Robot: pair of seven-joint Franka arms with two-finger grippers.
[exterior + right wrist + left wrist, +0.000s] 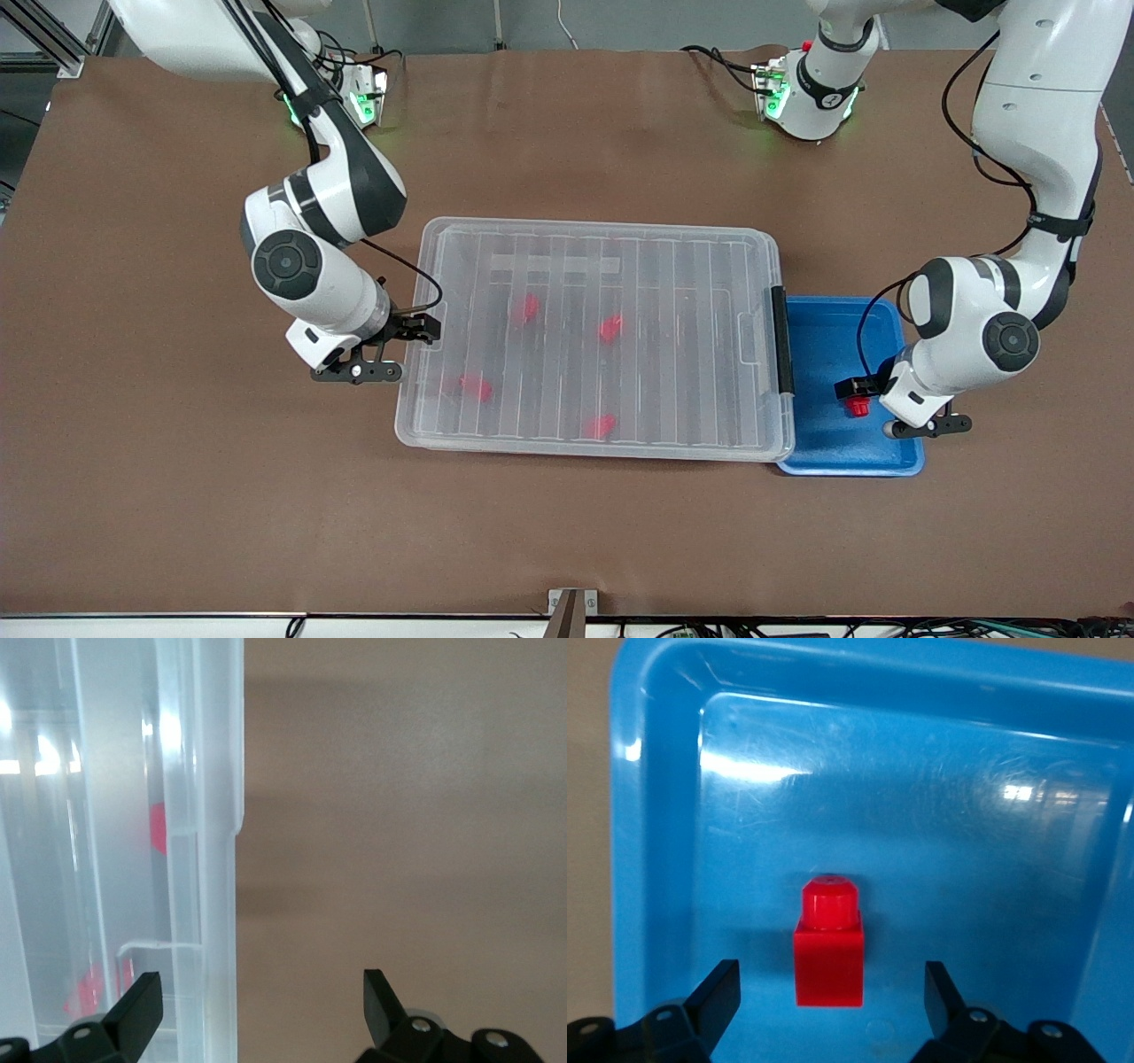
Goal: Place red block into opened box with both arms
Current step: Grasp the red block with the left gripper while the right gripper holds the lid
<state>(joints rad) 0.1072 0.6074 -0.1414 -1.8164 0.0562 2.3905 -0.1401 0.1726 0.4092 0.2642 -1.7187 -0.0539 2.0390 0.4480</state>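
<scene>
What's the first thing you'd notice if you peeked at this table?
Probably the big clear box in the middle of the table, lid on, with four little red blocks showing through it. Next, the bright blue tray beside it toward the left arm's end, where one red block sits between the open fingers of the left gripper. The right gripper waits open at the box's other short end.

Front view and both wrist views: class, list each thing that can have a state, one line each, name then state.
box: lid on, four red pieces inside
red block: on its side in the blue tray, not gripped
left gripper: open, fingers either side of the red block
right gripper: open, at the box's edge
</scene>
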